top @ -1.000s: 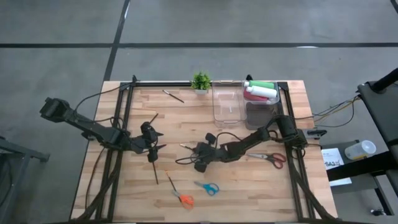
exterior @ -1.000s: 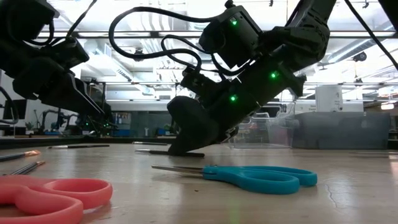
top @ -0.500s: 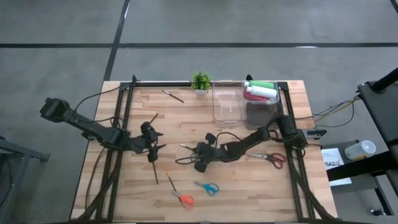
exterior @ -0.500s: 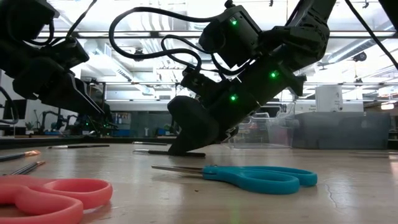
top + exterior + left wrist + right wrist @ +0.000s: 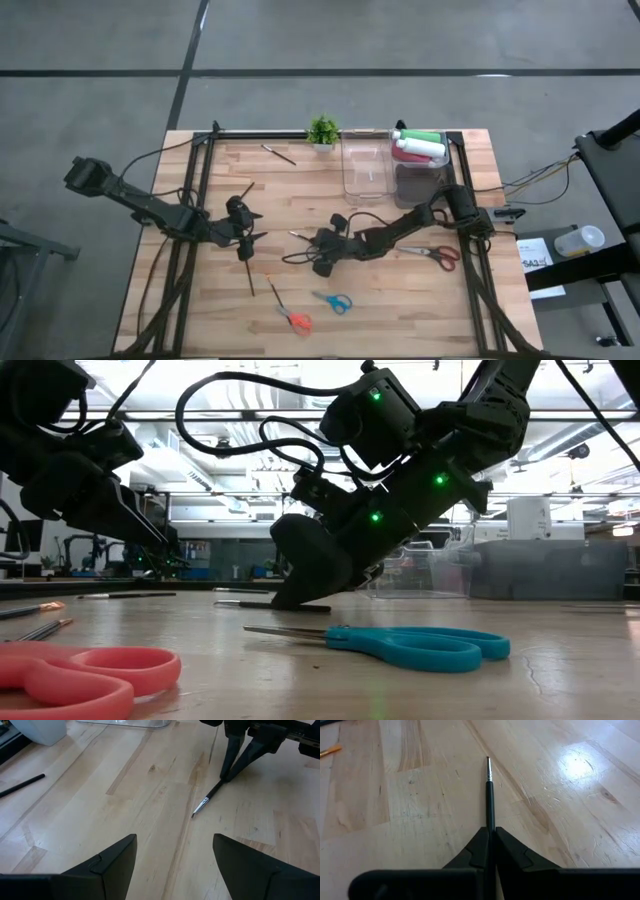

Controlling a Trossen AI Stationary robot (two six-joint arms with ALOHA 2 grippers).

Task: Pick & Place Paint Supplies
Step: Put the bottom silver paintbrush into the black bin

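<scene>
- The overhead view is showing a wooden worktop [image 5: 400, 290] with two dark arms reaching in, one from the left of the frame and one from the right.
- The right tool [image 5: 308, 239] is sitting low near the centre of the frame, its fingers pinched together on a thin dark brush [image 5: 489, 790]. In its own wrist view the brush is running straight out from between the closed fingers, metal tip pointing away and lying on the wood; this looks like a grip just taken at the handle end, ready for lifting.
- The left tool [image 5: 252, 228] is waiting left of centre, fingers spread wide and holding nothing. Its wrist view is looking across bare wood at the other tool clamped on the brush, apparently keeping clear while the right arm works.
- At the upper right of the overhead frame a bin [image 5: 420, 180] is holding squeeze bottles [image 5: 420, 146], green, red and white, lying together; this is probably where supplies are being gathered. A clear empty container [image 5: 365, 168] is standing just beside it.
- More dark brushes are lying loose: one [image 5: 279, 154] near the top centre, another [image 5: 250, 278] below the left tool.
- A small potted plant [image 5: 322, 131] is standing at the top centre edge.
- Three pairs of scissors are lying in the lower half of the frame: blue [image 5: 333, 301], orange [image 5: 292, 318] and red-handled [image 5: 440, 255].
- No brand, label or writing is readable on the worktop.
</scene>
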